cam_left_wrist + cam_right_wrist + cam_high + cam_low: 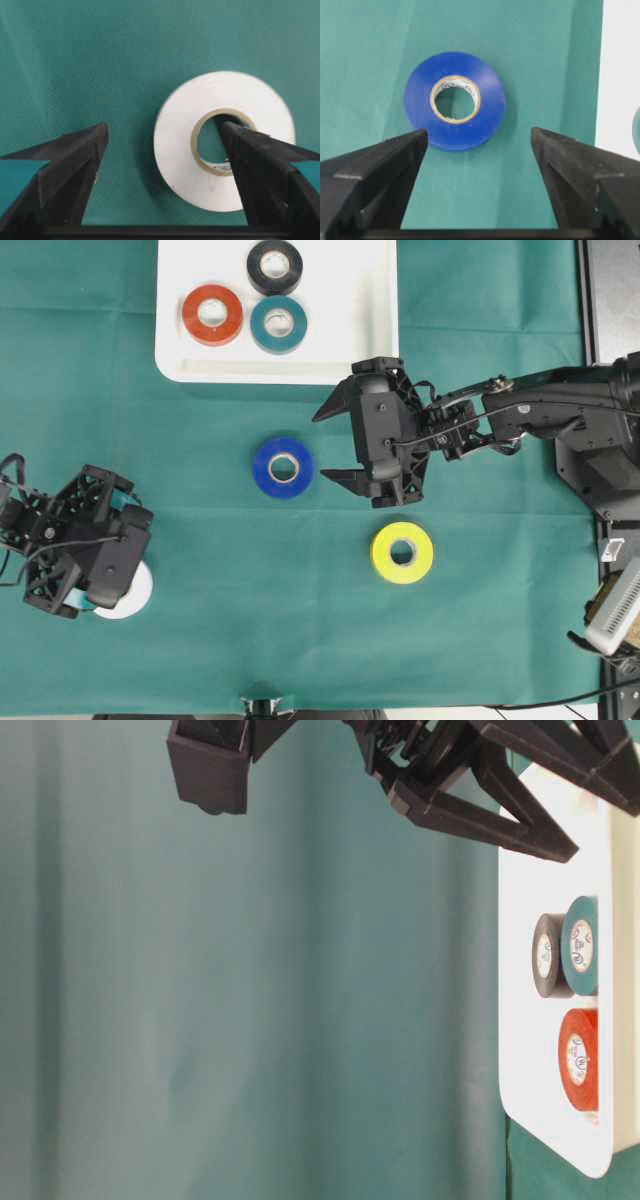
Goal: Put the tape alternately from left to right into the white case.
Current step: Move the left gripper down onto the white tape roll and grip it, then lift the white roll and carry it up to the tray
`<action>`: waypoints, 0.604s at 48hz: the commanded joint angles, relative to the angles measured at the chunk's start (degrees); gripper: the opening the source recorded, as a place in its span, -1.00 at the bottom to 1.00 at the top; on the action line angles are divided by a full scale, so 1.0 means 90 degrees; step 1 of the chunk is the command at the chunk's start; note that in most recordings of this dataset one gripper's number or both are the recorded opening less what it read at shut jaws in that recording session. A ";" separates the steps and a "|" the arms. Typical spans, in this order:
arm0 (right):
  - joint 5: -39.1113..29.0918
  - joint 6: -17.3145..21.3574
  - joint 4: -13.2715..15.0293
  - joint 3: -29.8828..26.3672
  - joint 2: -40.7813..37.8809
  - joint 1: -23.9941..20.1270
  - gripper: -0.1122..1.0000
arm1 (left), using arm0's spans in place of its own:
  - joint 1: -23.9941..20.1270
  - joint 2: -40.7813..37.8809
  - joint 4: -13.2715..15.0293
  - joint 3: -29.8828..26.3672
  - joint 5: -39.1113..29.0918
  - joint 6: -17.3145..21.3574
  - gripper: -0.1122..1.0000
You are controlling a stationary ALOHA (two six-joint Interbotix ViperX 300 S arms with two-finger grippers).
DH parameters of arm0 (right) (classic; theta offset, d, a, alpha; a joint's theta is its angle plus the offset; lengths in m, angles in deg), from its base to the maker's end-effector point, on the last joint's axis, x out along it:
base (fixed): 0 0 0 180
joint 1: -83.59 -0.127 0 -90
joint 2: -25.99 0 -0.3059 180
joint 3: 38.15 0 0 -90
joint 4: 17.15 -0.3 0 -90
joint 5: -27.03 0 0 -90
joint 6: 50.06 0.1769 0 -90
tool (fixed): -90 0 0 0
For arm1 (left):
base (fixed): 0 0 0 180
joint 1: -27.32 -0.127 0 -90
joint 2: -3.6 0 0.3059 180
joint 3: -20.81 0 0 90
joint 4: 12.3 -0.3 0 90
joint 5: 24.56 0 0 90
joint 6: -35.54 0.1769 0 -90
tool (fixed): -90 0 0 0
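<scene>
Left hand [165,150]: fingers spread wide, nothing between them gripped. In the left wrist view one finger [75,165] stands over bare cloth, the other [260,165] hangs over the core hole of the white roll [222,140]; whether it touches the roll cannot be told. The roll lies flat on the green-covered worktop [200,640], at the lower left of the overhead view, mostly hidden under the hand.

Right hand [335,445]: fingers likewise apart, empty. It hangs just beside the blue roll [283,467], which lies flat near the middle of the worktop, ahead of the open fingers in the right wrist view and not yet between them.

Yellow roll [402,552]: flat on the cloth, lower right of the blue one, untouched.

White case [370,350]: top centre, holding three rolls lying flat: red-orange [212,315], black [275,267], teal [279,324], the last two touching or nearly so.

Step in hand, as judged: half the rolls are placed; the left hand is lining up on the white roll.

Next move calls for: settling the left hand lower with the roll's wall between its fingers, one inside the core, then closing, lifting clear and carrying to the open right part of the case.
</scene>
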 commanded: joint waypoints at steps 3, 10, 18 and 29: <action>0.0049 0.0000 -0.0010 -0.0059 0.0137 -0.0010 0.74 | 0.0000 -0.0098 0.0010 -0.0107 0.0020 0.0000 0.99; 0.0049 0.0010 -0.0010 -0.0049 0.0137 -0.0010 0.74 | 0.0010 -0.0234 0.0010 -0.0166 0.0020 0.0000 0.98; 0.0049 0.0010 -0.0010 -0.0049 0.0137 -0.0010 0.74 | 0.0010 -0.0205 0.0010 -0.0215 0.0020 0.0000 0.85; 0.0049 0.0010 -0.0010 -0.0049 0.0117 -0.0010 0.74 | 0.0000 -0.0186 0.0000 -0.0195 0.0020 0.0010 -0.07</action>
